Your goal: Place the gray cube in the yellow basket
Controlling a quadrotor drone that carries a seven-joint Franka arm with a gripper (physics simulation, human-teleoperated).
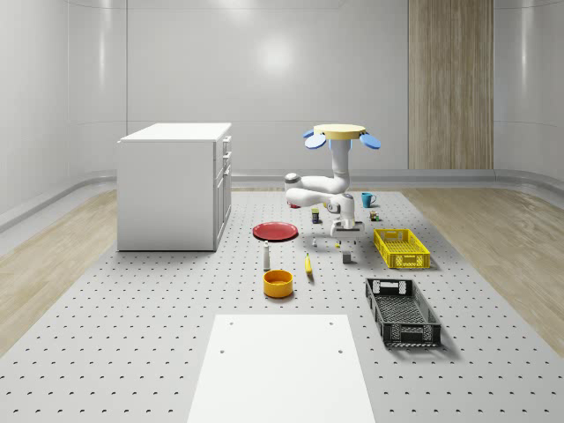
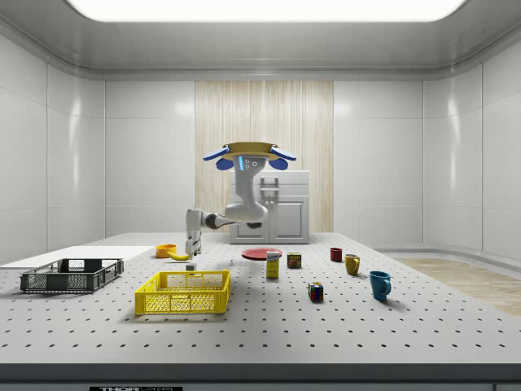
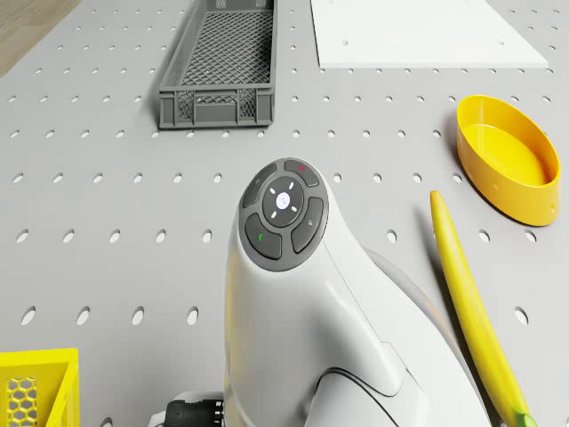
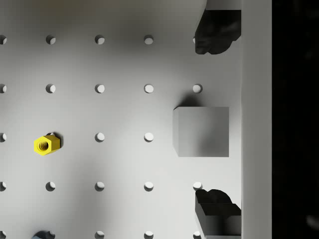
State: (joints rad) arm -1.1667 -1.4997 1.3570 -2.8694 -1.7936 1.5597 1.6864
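While the drone (image 1: pixel 340 134) hovers above the perforated table (image 1: pixel 159 335), over the stretch between the red plate (image 1: pixel 275 231) and the yellow basket (image 1: pixel 401 248), nothing of the task is yet finished. Its white arm (image 1: pixel 328 190) folds down from the body and carries the gripper (image 1: pixel 345 233) low over the board, just beside the basket's near end in the whole-scene view.

The yellow basket holds nothing that can be seen in the side view, so the delivery is all still to do. The dark crate (image 1: pixel 402 310) lies well apart, nearer the camera in the whole-scene view, and plays no part.

The gray cube (image 4: pixel 201 131) rests on the board directly under the gripper. In the wrist view it lies in the gap between the two dark fingertips (image 4: pixel 217 31), one on each side of it, with clear space between each tip and the cube's faces. The fingers are spread wide and grasp nothing.

By my judgement the approach is nearly complete and the grasp itself is not begun: what is left is to lower, clamp, lift, carry across to the basket and let go. A small yellow nut (image 4: pixel 46 145) lies on the board well away from the cube.
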